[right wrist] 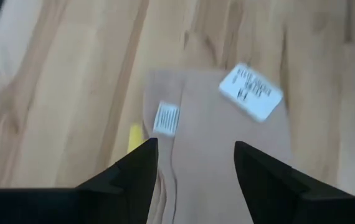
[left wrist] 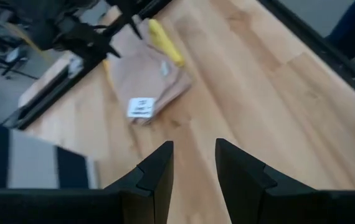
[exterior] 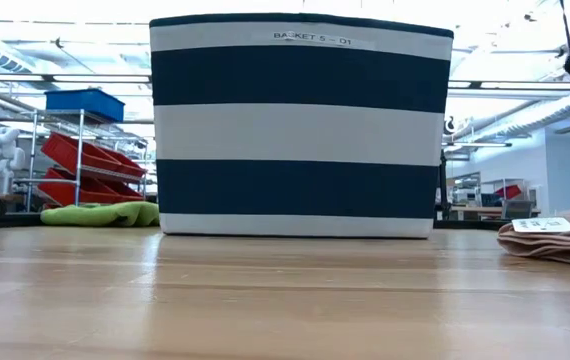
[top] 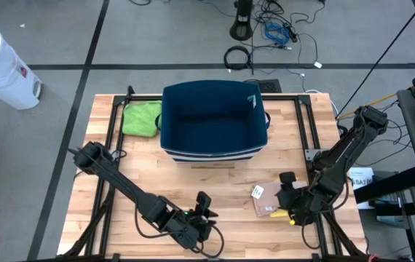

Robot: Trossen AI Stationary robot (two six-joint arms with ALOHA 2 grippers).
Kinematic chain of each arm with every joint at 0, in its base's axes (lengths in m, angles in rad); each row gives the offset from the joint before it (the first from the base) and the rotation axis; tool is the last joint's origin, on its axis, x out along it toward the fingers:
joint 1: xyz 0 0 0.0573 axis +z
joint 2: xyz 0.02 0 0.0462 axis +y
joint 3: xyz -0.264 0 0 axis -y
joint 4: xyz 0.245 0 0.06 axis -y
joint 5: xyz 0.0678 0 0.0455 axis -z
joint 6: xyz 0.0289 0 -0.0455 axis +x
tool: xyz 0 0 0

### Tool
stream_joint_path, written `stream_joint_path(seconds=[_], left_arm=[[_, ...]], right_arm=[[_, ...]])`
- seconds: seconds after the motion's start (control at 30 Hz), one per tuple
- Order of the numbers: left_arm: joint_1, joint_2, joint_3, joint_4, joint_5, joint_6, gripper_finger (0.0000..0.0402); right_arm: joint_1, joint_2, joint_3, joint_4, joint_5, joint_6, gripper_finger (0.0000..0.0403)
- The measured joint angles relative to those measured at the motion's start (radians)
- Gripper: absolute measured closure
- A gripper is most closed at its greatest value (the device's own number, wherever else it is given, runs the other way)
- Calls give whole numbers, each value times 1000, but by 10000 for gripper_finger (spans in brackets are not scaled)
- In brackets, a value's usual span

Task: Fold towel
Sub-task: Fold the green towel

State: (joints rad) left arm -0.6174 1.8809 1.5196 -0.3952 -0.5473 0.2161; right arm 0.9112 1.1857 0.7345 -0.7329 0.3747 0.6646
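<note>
The towel point(top: 266, 201) is a tan, folded bundle with a white tag point(right wrist: 250, 92). It lies flat on the wooden table near the front right, and also shows in the low view point(exterior: 560, 240) and the left wrist view point(left wrist: 146, 74). My right gripper point(right wrist: 196, 162) hovers open just above the towel point(right wrist: 227, 149), fingers slanting down with nothing between them. My left gripper point(left wrist: 194, 162) stands open over bare wood near the table's front centre point(top: 207, 207), pointing toward the towel. A yellow piece point(left wrist: 165, 40) shows at the towel's edge.
A navy-and-white striped basket point(top: 215, 120) stands at the table's far centre, with a green cloth point(top: 142, 118) at its left. Black frame rails point(top: 113, 145) run along the table's sides. Bare wood lies between the basket and the grippers.
</note>
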Motion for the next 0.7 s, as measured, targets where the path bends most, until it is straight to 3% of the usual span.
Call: stream_joint_path(seconds=[0.33,0.7], left_arm=[[4,-122,0,-185,-76,3,276],[4,-147,0,-189,-83,-1,276]], right_arm=[[-8,-1,27,92,144,-129,206],[-55,0,27,188,153,-234,206]])
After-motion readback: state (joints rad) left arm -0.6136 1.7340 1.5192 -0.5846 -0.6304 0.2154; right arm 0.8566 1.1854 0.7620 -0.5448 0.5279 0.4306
